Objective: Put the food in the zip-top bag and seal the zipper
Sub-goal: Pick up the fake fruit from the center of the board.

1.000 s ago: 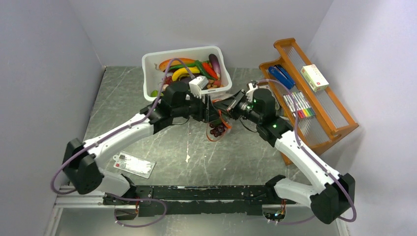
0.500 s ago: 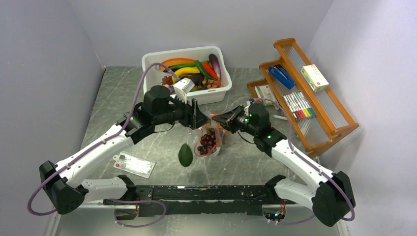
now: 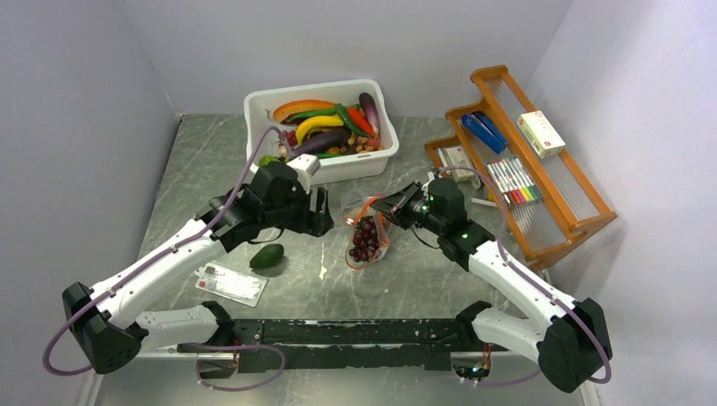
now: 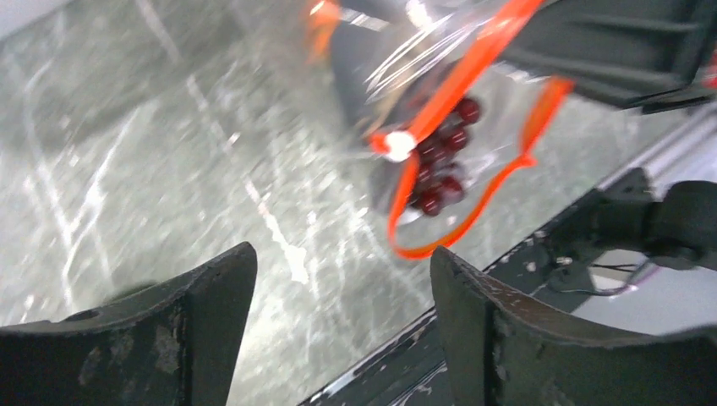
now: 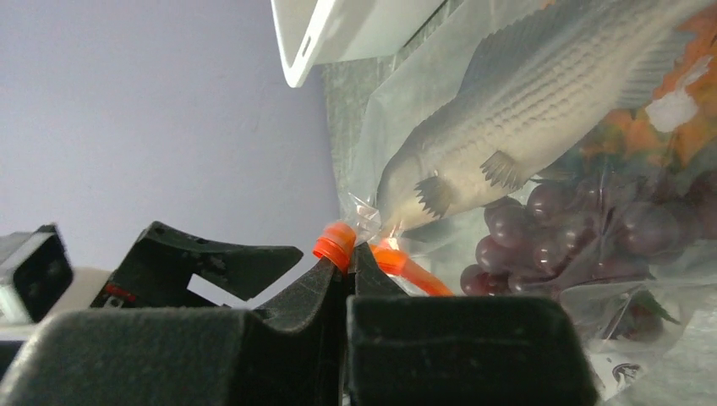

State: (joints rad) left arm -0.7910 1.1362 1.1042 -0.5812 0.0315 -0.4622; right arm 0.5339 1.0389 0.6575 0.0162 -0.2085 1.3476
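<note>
A green piece (image 3: 267, 256) lies loose on the tabletop (image 3: 423, 288), outside the bag and apart from it. Just right of it the left jaws stand apart, holding nothing. The bag (image 3: 369, 237) sits mid-table, hung by one end of its mouth; whether its bottom rests on the tabletop I cannot tell. Grapes (image 3: 365, 241) and a fish (image 5: 524, 101) are already inside. The zipper (image 4: 473, 65) gapes, not yet sealed. The right jaws are together, clamped on the zipper's end. By my judgement the bag is partly filled, and what remains is loading the green piece and then sealing.
</note>
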